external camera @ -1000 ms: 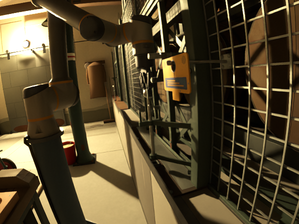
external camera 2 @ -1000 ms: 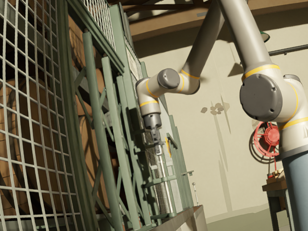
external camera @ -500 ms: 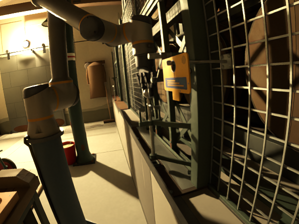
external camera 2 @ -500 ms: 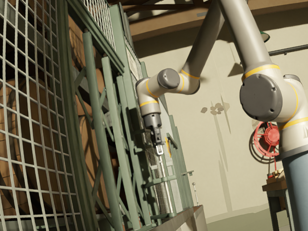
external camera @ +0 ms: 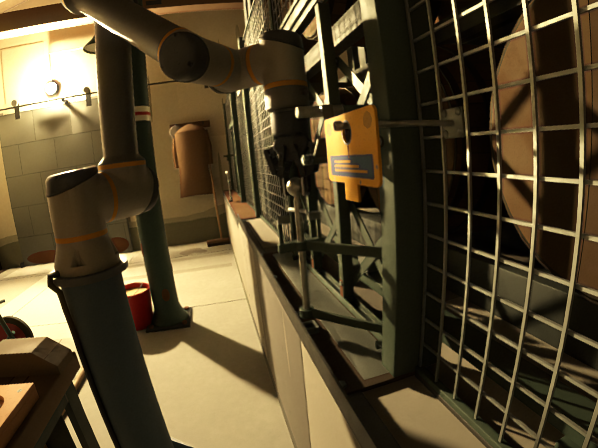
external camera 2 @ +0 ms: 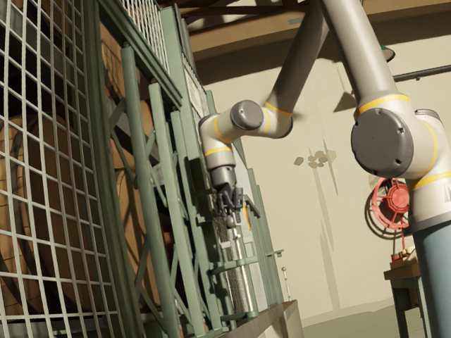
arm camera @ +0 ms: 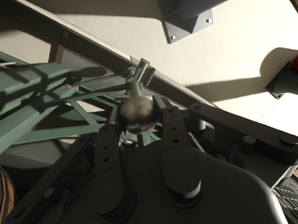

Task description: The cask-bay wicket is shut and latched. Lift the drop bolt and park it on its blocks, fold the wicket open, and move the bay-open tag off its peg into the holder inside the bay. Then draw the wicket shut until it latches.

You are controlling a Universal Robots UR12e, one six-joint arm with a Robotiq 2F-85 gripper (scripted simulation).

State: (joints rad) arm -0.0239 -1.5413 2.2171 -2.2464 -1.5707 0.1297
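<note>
The drop bolt's rod [external camera: 301, 250] runs down through green guide brackets on the wicket frame, and its lower end is hidden behind the sill. Its round metal knob [arm camera: 138, 115] sits between my fingers. My gripper [arm camera: 136, 112] points down from above and is closed on that knob [external camera: 294, 187]. The yellow bay-open tag [external camera: 353, 150] hangs on its peg just right of the gripper. The green wicket [external camera 2: 171, 203] stands closed in line with the mesh wall.
Large casks [external camera: 545, 150] lie behind the mesh of the bay. A red bucket [external camera: 138, 304] stands by the green post [external camera: 155, 225] on the floor. A raised sill [external camera: 295, 320] runs along the wall's foot. A wooden bench [external camera: 30, 380] is at lower left.
</note>
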